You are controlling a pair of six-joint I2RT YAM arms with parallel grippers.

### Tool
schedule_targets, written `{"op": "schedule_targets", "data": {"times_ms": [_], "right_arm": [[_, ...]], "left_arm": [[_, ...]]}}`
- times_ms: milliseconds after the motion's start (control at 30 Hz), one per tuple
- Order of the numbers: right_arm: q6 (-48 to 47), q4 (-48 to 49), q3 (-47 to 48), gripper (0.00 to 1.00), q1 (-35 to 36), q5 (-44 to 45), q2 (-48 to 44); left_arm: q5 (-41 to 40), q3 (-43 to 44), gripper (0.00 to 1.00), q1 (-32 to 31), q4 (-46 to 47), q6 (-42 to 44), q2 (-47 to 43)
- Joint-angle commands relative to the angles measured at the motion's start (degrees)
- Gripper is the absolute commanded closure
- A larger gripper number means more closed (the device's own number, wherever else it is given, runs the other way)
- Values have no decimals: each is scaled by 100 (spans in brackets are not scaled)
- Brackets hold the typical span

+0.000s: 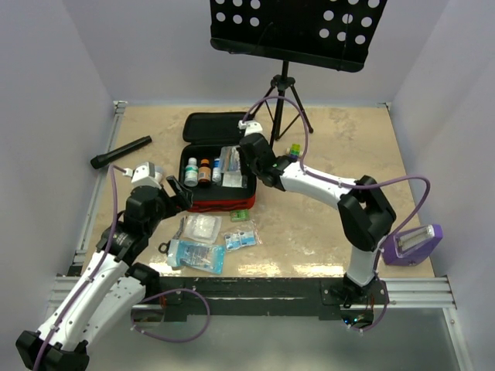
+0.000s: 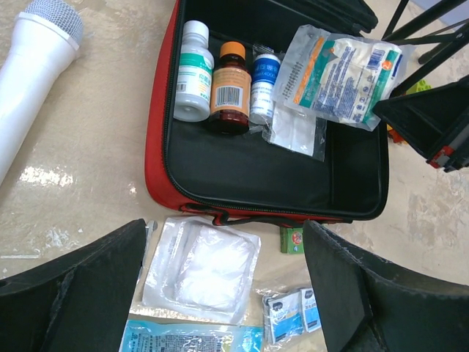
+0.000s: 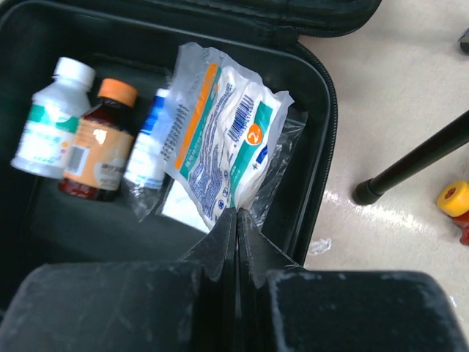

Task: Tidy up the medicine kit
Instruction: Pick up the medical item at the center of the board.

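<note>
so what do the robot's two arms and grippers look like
Both arms have white tube-like links and black joint housings, left arm and right arm alike. A thin purple cable loops along each. The left gripper and right gripper have matte black, scuffed, wedge-shaped fingers.

Medicine kit (image 2: 155, 154): red woven cloth shell, matt black lining. White bottle (image 2: 194, 70): smooth plastic. Amber bottle (image 2: 229, 88): glossy, paper label. Bandage packet (image 2: 341, 66): crinkly shiny film. Table (image 2: 88, 183): polished, stone-look, reflective.
</note>
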Motion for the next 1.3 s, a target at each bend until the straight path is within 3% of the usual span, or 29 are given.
{"op": "schedule_targets", "data": {"times_ms": [0, 333, 600, 733, 867, 967, 1267], "right_arm": [[-179, 199, 168, 100, -109, -60, 199], [22, 217, 290, 100, -171, -183, 104], [1287, 674, -464, 100, -153, -789, -1389], [1999, 1253, -1105, 100, -153, -1237, -2128], [2571, 1675, -1590, 100, -153, -1536, -2691], [2765, 1746, -1678, 100, -110, -1581, -2885], [2924, 1939, -1740, 100, 40, -1677, -2912]], "left_arm": [[-2, -86, 8, 0, 284, 94, 4], [-28, -95, 8, 0, 301, 86, 48], [340, 1, 5, 0, 678, -55, 92], [1138, -173, 0, 0, 1695, -467, -83], [2036, -1112, 0, -18, 4222, -1450, -566], [2125, -1667, 0, -44, 5790, -1935, -515], [1994, -1739, 0, -229, 7129, -1603, 416]]}}
